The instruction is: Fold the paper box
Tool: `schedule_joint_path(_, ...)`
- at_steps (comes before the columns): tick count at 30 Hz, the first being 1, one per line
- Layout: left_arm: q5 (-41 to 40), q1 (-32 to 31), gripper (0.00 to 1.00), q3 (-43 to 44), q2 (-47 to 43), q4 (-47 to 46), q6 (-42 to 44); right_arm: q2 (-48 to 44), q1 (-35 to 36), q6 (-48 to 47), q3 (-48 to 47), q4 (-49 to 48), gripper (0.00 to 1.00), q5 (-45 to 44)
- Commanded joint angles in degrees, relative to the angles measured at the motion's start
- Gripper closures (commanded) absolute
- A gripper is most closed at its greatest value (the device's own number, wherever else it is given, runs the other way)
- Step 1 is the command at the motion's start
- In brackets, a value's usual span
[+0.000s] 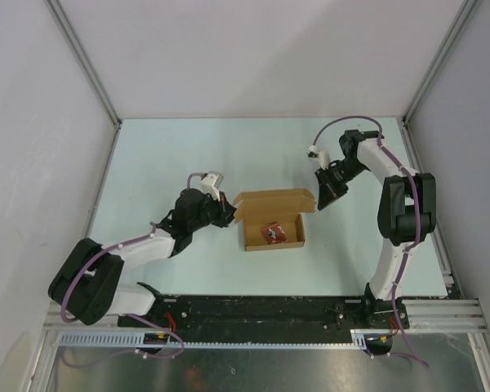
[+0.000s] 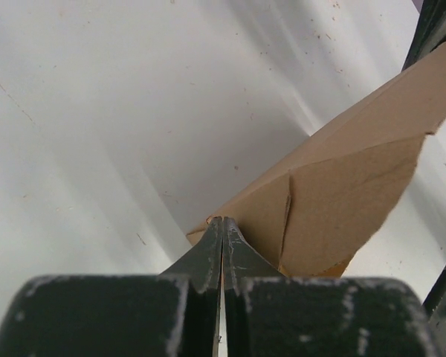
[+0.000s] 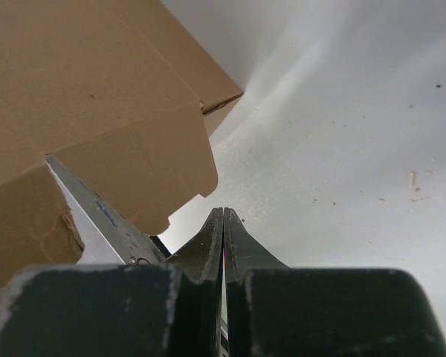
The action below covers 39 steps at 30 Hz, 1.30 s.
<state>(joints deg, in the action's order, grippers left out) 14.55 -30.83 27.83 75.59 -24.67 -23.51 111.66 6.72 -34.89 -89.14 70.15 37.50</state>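
Now brown paper box [image 1: 269, 201] stands open-topped; left claw [image 1: 229, 214], right claw [image 1: 320, 200] closed

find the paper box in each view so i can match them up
Top external: the paper box sits mid-table between the two arms, lid open, with a red packet inside.
Left wrist: the paper box fills the right side, rising to the upper right from beside the shut left tool.
Right wrist: the paper box fills the upper left, one flap ending just up-left of the shut right tool.
Shared landmark: the pale table under the box.
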Motion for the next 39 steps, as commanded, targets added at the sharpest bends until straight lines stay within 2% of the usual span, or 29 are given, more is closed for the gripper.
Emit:
schedule_joint_path(1, -0.3, -1.0, 1.0, -0.6, -2.1, -1.2, -0.5, -0.2, 1.3, -1.2, -0.9, 1.5, 1.0, 2.1)
schedule_joint_path(23, -1.6, -3.4, 1.0, 0.1, -1.9, -1.2, -1.3, -3.2, 4.9, -3.5, 4.0, 3.4, 1.0, 4.5)
schedule_joint_path(34, -17.2, -3.4, 0.99, -2.7, -9.6, 5.0, -0.7, -4.3, 3.0, -2.8, 4.1, 1.0, 1.0, 1.6)
schedule_joint_path(39, -16.3, -3.4, 1.0, -3.1, -12.5, 8.8, 0.0, -4.3, 2.3, -2.5, 3.8, -0.3, 1.0, 0.5)
